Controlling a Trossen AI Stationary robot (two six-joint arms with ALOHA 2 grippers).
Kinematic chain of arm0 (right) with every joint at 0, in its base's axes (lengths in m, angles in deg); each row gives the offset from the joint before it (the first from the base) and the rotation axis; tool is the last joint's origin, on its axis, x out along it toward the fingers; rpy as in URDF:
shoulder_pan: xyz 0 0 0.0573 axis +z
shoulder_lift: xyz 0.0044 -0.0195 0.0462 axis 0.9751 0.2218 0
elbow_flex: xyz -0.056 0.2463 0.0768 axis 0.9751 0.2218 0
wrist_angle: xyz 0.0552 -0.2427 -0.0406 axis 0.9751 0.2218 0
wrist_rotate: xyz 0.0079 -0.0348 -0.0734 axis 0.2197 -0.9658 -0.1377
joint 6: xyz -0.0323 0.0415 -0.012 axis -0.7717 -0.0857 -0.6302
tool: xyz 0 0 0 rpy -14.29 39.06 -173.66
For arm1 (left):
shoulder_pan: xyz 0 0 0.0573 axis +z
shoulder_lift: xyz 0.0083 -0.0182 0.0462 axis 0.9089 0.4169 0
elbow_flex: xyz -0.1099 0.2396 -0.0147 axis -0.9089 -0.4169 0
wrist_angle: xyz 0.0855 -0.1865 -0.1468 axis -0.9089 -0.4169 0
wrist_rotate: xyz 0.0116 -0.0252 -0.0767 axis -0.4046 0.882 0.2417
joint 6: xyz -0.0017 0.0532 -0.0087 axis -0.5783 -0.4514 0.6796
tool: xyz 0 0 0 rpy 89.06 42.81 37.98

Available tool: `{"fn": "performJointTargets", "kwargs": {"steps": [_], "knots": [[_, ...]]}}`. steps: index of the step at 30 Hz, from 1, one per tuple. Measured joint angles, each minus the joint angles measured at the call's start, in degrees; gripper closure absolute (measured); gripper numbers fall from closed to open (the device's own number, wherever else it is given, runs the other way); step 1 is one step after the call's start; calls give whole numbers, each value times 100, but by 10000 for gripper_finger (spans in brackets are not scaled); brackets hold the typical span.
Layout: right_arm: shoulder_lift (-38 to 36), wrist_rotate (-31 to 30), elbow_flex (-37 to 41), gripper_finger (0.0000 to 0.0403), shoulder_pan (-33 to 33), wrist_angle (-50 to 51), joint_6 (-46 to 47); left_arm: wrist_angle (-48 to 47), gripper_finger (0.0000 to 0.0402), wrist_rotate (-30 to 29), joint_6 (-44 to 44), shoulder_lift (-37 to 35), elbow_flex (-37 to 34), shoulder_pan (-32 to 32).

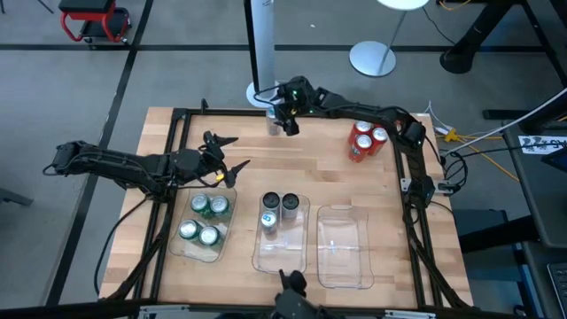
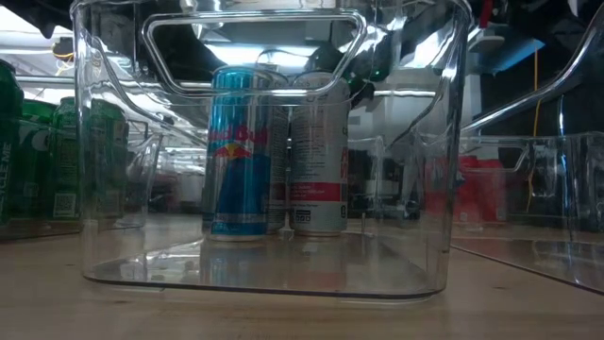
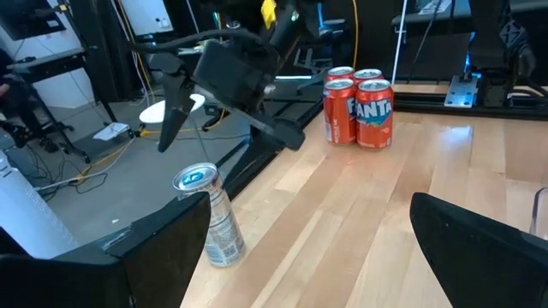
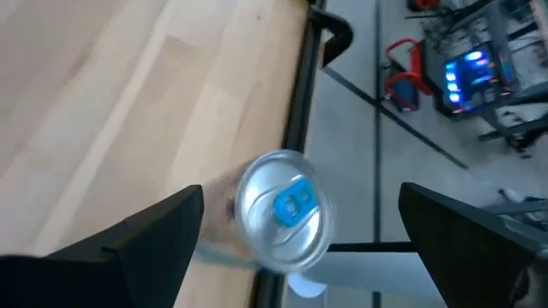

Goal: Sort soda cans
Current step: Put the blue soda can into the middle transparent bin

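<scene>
One silver-grey soda can (image 4: pixel 284 210) stands upright at the counter's (image 1: pixel 310 168) far edge; right tool (image 1: pixel 288 124), spread apart above, should descend centred. Left tool (image 1: pixel 226 155) waits apart.

One silver can (image 4: pixel 285 210), blue tab on a silver top, stands upright at the table's far edge, directly below the right gripper's (image 1: pixel 288 124) spread jaws and between them in the wrist view; contact not visible. Four red cans (image 1: pixel 365 139), orange-labelled, stand upright in a tight cluster, well apart from those jaws. Four green cans (image 1: pixel 204 218) stand upright in a block of two by two, just beside the left gripper's (image 1: pixel 232 152) open jaws. Three silver cans (image 1: pixel 278 211), one blue-and-silver labelled, stand upright and grouped, near the green block, well apart from both jaws.
</scene>
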Motion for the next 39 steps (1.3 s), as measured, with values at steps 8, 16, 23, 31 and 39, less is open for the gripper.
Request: {"fn": "performJointTargets", "kwargs": {"steps": [8,16,23,31,39], "knots": [[225,-45,4,13,-4,-79,56,0,13,3,-2,-1,0,-2],[465,-27,-1,13,-4,-244,187,-2,13,4,-2,-1,0,-1],[526,67,-1,13,36,-374,89,0,13,2,-28,-1,0,0],[536,366,-1,13,37,-321,8,2,13,2,-21,0,0,2],[557,411,-1,13,122,-331,-83,2,13,2,-42,-1,0,2]]}}
